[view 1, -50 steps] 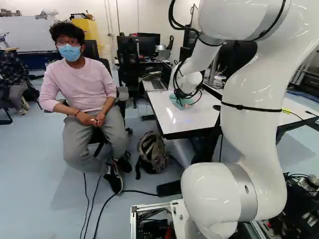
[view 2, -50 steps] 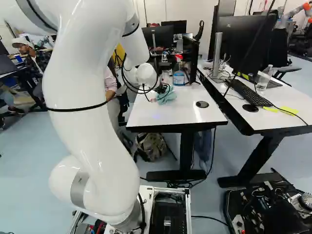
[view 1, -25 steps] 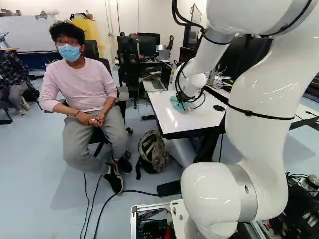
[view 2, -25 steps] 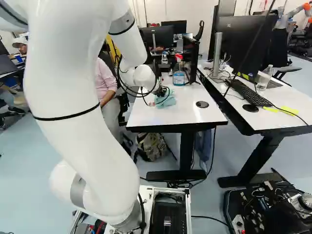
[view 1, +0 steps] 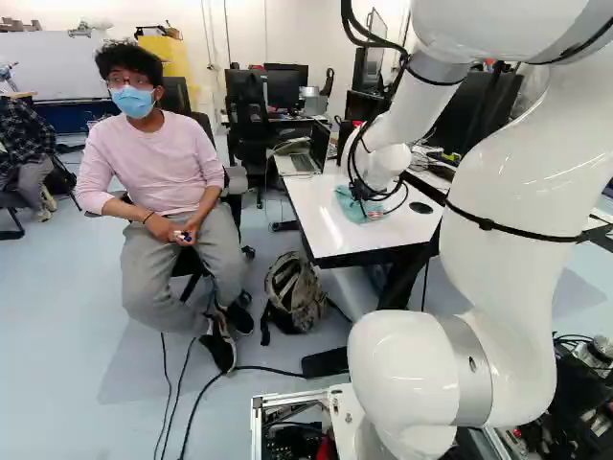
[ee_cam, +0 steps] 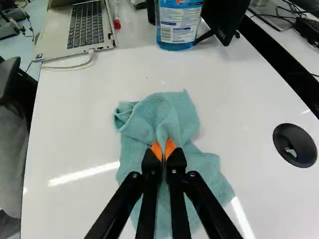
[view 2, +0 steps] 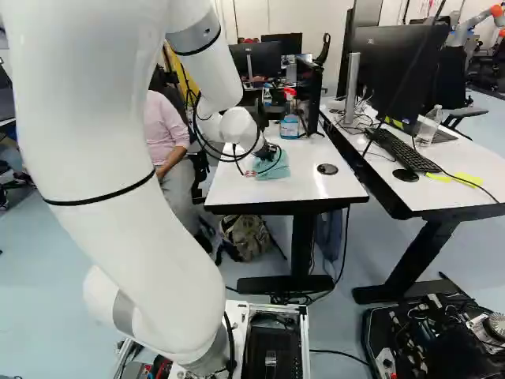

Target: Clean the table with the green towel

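In the right base view my gripper (view 2: 269, 150) is low over the white table (view 2: 316, 189), at the green towel (view 2: 275, 166). The wrist view has the gripper (ee_cam: 163, 149) with its orange pads pinched together on a raised fold of the towel (ee_cam: 164, 117). The rest of the cloth lies crumpled on the tabletop, spreading ahead of the fingers and beneath them. Part of it is hidden under the black fingers.
Beyond the towel stand a blue spray bottle (ee_cam: 178, 25), a laptop (ee_cam: 84, 25) and a black monitor (ee_cam: 224, 17). A round black grommet (ee_cam: 295, 145) is set in the tabletop. Another robot (view 2: 477, 20) stands far back. A person sits beside the table.
The arm has drawn the gripper back toward the base and a little rightward, the towel moving along with it over the table. The base has not moved.
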{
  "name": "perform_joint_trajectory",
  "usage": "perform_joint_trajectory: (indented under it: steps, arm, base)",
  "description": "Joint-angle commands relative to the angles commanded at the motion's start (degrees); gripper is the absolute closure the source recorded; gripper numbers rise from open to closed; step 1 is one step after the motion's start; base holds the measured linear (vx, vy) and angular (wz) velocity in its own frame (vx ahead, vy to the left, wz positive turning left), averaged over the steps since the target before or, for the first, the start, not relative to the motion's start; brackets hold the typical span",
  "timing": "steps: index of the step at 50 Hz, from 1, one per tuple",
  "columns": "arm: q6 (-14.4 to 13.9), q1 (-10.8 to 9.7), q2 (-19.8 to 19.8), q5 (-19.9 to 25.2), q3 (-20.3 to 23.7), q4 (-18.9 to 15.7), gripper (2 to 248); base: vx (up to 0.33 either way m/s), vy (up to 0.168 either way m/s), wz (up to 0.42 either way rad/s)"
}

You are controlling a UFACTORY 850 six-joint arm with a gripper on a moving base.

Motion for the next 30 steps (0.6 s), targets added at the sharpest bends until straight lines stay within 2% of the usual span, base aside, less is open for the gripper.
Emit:
perform_joint_trajectory:
  steps: [30]
  arm:
    - [0.0, -5.2, -2.9, 0.0, -3.3, 0.0, 222]
  base:
    - [0.0, 0.0, 0.0]
